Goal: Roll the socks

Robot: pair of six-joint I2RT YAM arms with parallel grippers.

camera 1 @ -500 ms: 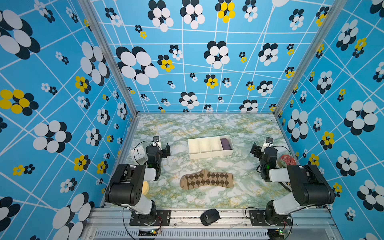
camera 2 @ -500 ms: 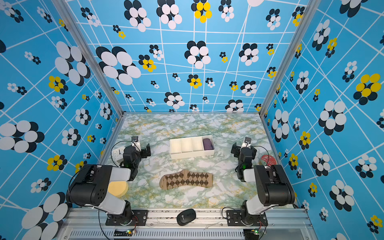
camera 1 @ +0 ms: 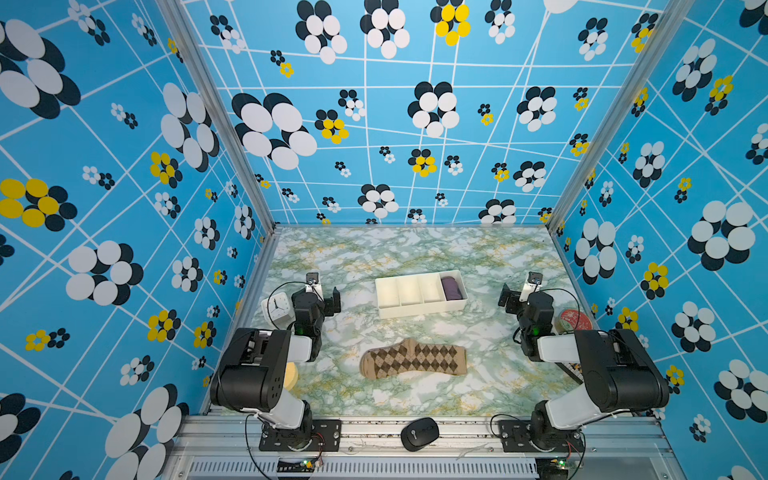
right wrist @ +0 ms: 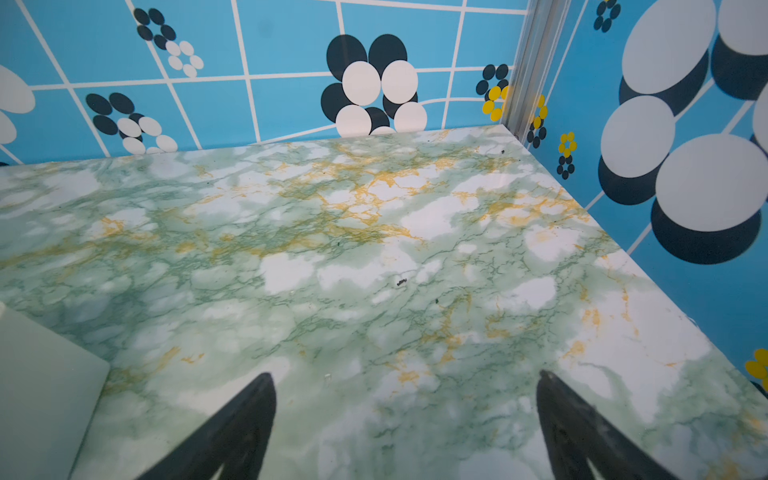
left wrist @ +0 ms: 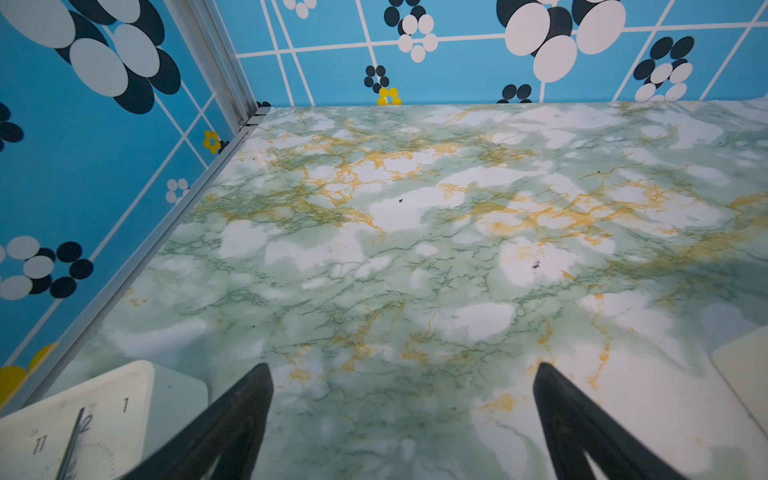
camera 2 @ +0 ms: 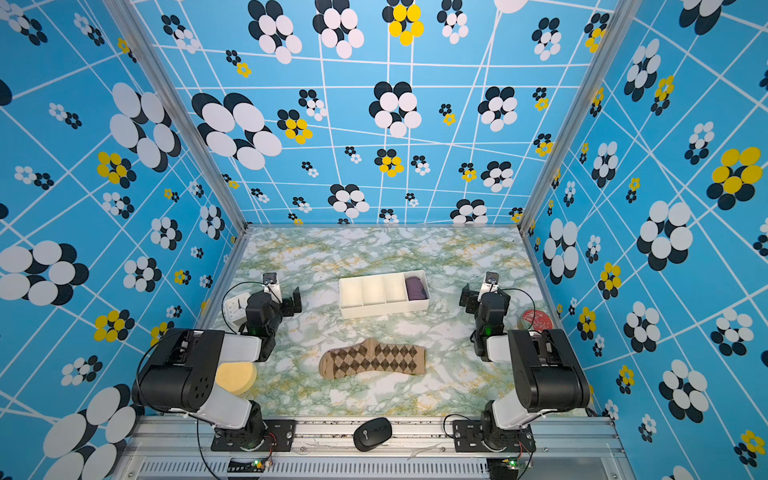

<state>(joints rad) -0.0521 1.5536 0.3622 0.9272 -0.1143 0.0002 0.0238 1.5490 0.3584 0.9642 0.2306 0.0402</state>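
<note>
Lying: the tan knit socks with a dark brown argyle diamond pattern (camera 1: 413, 358) (camera 2: 372, 358) are flat on the green-and-white marbled tabletop (camera 1: 415, 249), near its front edge, between the two arms and apart from both.
Layers: in both top views only one sock outline shows. I judge the pair to be stacked, but no second layer can be made out.
Orientation: the rounded toe points toward the left arm and the straight cuff toward the right arm. The heel bump faces the white four-compartment plastic tray (camera 1: 419, 311), which stands well apart behind them.
Fingers, left: the left gripper (camera 1: 334, 300) (left wrist: 403, 370) is spread wide and holds nothing. It is over bare tabletop beside the white square clock (camera 1: 276, 306).
Fingers, right: the right gripper (camera 1: 509, 297) (right wrist: 405, 378) is likewise spread wide and empty, near the red round tin (camera 1: 573, 322).
Handling: the socks look light, soft and limp. The knit should stretch, fold and slump rather than keep a shape, and it will likely slide on the smooth top if pushed sideways.
Where to hold: I would pinch the toe end through the full thickness to start the roll, while the other gripper presses the cuff end down.
Risk: catching only the upper layer, or the roll springing open once let go.
Not the target: the plain purple fabric bundle (camera 1: 452, 287) in the tray's end compartment on the right arm's side.
</note>
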